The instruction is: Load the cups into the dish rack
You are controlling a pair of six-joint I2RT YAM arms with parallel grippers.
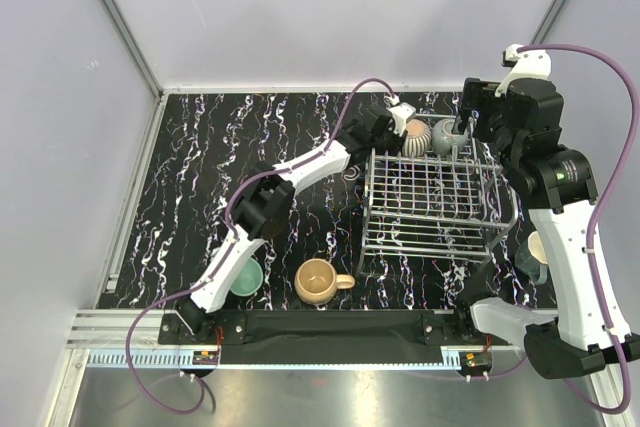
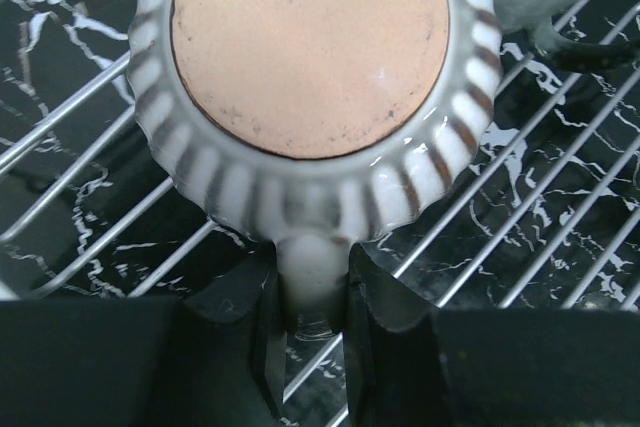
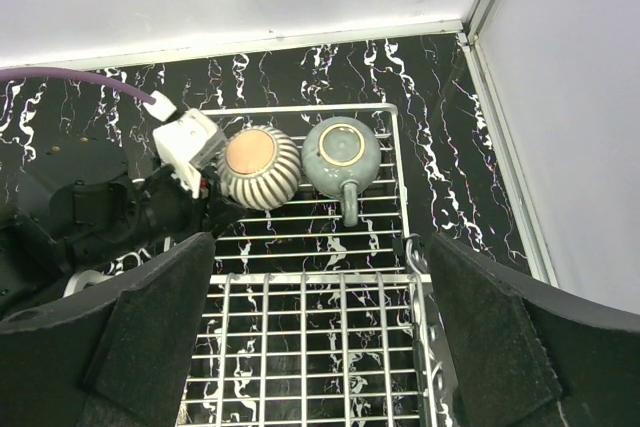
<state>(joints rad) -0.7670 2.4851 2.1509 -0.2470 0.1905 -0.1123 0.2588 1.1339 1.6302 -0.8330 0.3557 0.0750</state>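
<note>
Cream striped cup is upside down at the far end of the dish rack, its handle pinched by the left gripper. A crooked withdrawal could drag it into the grey-green cup just to its right. The right gripper hovers spread, empty.

Setting: a robotics lab work cell. Plain pale wall panels in metal framing enclose a black marbled tabletop. Purple cabling runs exposed over the left arm and right arm.

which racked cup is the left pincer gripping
The cream ceramic mug with dark ribbed stripes, handle in the left pincer; the grey-green ceramic mug beside it is free.
</note>
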